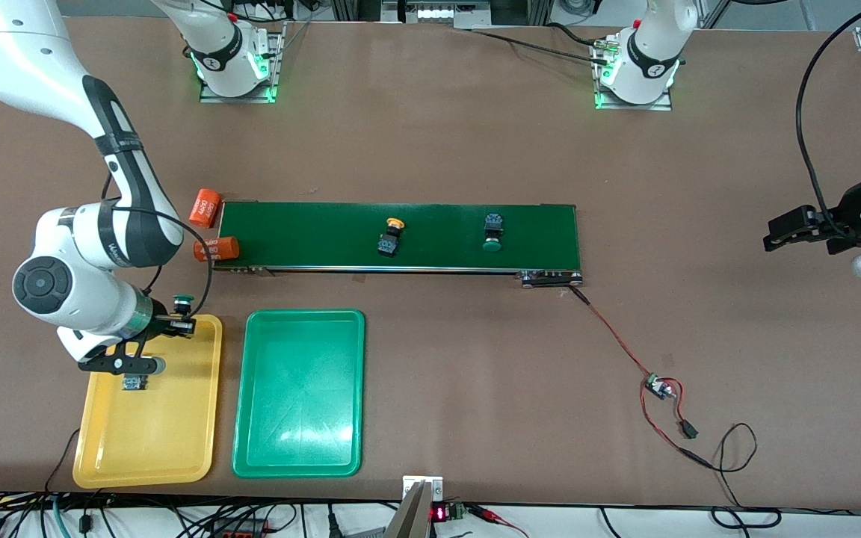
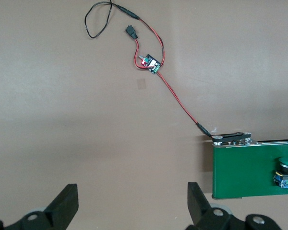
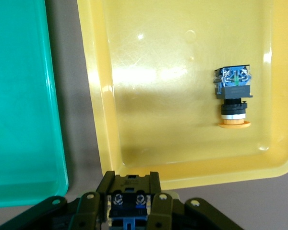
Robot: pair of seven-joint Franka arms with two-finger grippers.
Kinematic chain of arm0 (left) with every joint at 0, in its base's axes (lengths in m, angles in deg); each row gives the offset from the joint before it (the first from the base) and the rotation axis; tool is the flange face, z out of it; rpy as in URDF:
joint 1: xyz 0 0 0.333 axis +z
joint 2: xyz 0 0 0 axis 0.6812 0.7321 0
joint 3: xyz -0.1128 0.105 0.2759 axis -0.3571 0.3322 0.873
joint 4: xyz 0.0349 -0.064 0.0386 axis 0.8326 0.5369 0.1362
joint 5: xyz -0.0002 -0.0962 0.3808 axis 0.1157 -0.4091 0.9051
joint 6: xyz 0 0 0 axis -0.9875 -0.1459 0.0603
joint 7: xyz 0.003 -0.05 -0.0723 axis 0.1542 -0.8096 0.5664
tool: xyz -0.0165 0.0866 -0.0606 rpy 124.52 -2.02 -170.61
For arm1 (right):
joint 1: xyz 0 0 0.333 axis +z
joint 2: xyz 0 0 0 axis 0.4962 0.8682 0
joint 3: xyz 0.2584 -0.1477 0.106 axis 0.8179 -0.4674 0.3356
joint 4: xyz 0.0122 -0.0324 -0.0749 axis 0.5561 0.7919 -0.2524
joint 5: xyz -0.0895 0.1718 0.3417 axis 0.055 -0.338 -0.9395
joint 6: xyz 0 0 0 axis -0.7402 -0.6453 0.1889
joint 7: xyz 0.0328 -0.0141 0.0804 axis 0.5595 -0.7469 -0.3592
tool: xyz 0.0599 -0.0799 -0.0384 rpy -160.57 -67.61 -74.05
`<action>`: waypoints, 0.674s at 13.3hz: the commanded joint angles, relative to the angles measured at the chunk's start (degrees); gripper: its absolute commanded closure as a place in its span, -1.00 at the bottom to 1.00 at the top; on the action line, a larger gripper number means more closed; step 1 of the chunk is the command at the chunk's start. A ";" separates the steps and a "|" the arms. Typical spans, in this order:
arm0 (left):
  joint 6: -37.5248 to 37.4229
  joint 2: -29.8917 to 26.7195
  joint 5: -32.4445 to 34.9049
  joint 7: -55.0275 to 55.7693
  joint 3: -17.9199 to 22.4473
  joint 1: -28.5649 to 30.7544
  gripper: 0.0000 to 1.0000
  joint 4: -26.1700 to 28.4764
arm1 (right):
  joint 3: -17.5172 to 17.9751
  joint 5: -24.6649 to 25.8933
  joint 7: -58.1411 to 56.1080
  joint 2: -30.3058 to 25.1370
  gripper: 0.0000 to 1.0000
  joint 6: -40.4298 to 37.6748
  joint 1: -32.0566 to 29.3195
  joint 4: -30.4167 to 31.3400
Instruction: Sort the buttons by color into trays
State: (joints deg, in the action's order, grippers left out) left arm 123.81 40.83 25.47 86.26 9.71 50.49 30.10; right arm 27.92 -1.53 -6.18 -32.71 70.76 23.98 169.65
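Observation:
My right gripper is shut on a green-capped button, hanging over the yellow tray's rim at the corner nearest the belt. A yellow-capped button lies in that tray. The green tray beside it holds nothing. On the dark-green belt lie a yellow-capped button and a green-capped button. My left gripper waits open over bare table at the left arm's end.
Two orange cylinders lie at the belt's end toward the right arm. A red-and-black wire with a small circuit board runs from the belt's other end toward the front camera.

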 commanded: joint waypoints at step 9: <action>1.60 -4.79 2.08 3.33 -0.17 -0.44 -1.00 4.19 | 0.37 -0.69 -1.26 9.59 0.85 6.27 7.61 -11.29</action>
State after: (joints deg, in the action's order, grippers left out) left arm 124.40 37.12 26.08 89.66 9.72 50.40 32.85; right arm 28.32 -1.53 -6.33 -27.39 76.23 29.77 163.66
